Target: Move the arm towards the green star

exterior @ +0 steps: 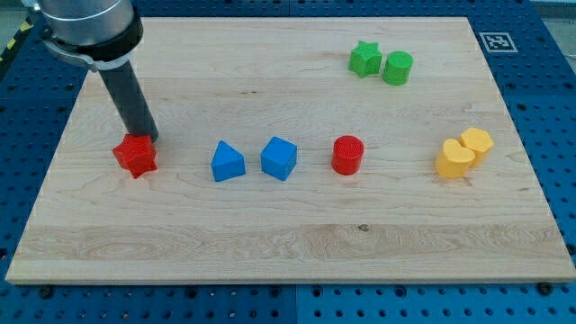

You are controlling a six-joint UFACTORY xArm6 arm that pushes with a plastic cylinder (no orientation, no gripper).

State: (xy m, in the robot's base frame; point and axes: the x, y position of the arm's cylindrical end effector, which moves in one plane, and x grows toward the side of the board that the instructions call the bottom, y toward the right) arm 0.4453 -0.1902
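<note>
The green star [364, 58] lies near the view's top right, touching a green cylinder [398, 67] on its right. My tip [148, 139] is at the view's left, just above and right of a red star [135, 156], touching or nearly touching it. The tip is far to the left of the green star, with most of the board's width between them.
A blue triangular block [227, 162], a blue cube [279, 157] and a red cylinder [347, 155] stand in a row across the middle. A yellow heart [454, 159] and a yellow hexagonal block [476, 142] touch at the right. The wooden board [288, 243] lies on a blue pegboard.
</note>
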